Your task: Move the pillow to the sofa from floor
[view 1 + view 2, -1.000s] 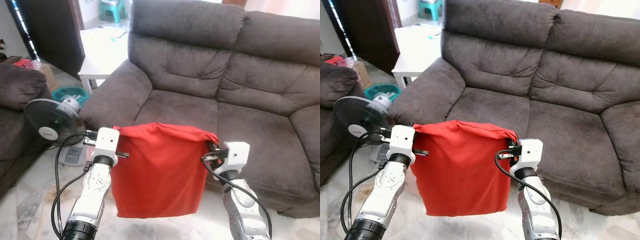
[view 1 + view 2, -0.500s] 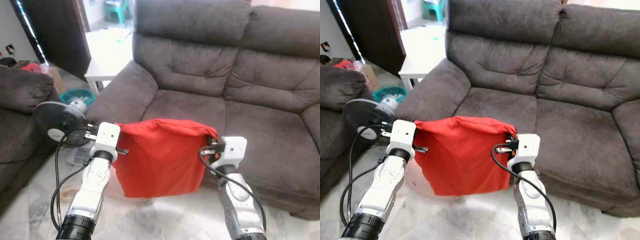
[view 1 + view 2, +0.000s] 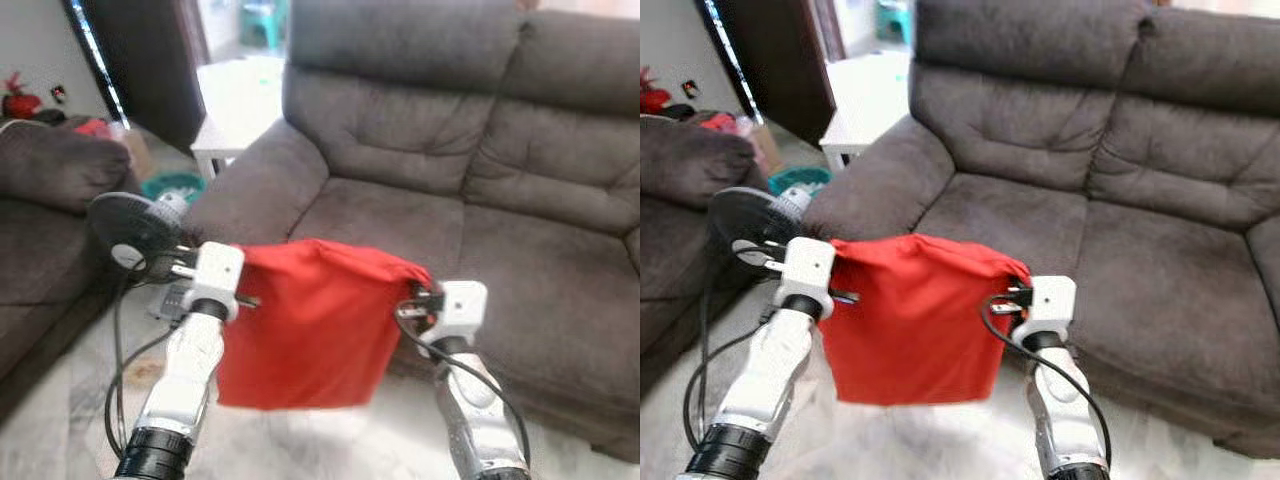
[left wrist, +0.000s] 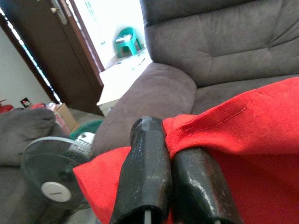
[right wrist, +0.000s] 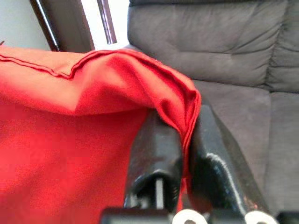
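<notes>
Both hands (image 4: 170, 140) (image 5: 184, 135) clenched on red pillow (image 3: 305, 325); sofa (image 3: 480, 200) ahead, fan (image 3: 130, 235) left.

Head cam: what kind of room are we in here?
Most likely a home living room. A grey two-seat sofa faces the robot, a second dark sofa sits to its left, and a standing fan is on the tiled floor. Both grippers hold up the red pillow.
</notes>
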`<state>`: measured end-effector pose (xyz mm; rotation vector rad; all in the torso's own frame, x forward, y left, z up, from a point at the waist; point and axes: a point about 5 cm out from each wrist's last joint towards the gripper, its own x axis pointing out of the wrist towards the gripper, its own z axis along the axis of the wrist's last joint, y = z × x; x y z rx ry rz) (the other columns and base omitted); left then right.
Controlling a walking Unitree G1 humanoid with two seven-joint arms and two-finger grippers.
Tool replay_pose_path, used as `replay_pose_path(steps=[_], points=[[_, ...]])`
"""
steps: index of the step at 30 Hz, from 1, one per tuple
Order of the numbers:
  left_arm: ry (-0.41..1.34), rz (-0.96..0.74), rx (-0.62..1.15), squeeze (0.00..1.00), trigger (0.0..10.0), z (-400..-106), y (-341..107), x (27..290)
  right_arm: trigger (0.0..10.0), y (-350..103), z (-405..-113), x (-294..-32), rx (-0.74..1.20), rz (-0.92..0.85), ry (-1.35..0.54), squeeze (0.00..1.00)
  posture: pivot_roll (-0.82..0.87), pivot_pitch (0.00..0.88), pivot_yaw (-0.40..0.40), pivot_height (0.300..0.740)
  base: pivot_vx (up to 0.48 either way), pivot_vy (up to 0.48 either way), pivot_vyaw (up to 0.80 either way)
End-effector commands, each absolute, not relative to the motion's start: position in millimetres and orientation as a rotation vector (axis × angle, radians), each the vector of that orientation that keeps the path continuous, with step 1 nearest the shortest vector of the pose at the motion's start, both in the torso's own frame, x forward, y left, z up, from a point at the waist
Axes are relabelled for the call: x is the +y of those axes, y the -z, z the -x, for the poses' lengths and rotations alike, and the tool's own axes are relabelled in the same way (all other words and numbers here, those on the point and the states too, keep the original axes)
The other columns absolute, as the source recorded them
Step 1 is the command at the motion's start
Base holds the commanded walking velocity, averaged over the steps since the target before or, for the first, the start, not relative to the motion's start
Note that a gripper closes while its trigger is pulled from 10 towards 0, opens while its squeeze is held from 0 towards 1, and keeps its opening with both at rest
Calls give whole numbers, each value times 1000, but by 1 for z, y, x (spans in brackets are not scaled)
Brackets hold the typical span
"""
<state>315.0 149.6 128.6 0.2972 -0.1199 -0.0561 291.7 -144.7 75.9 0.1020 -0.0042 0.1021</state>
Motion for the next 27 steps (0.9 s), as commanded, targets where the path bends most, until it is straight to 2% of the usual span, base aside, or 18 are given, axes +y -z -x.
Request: replay_pose_path(steps=[1,16,27], points=[[42,-317,-195,0,10000,-317,-146,153,10000,-98,-299,-141,-113,-99,-113,0,150,0,16,740,0,-292,0],[41,-315,-196,0,10000,-317,-147,153,10000,-97,-300,-141,-117,-102,-108,0,152,0,13,740,0,-292,0],[43,-272,-199,0,10000,-314,-144,151,10000,-99,-301,-140,-118,-127,-135,0,150,0,-6,740,0,0,-800]])
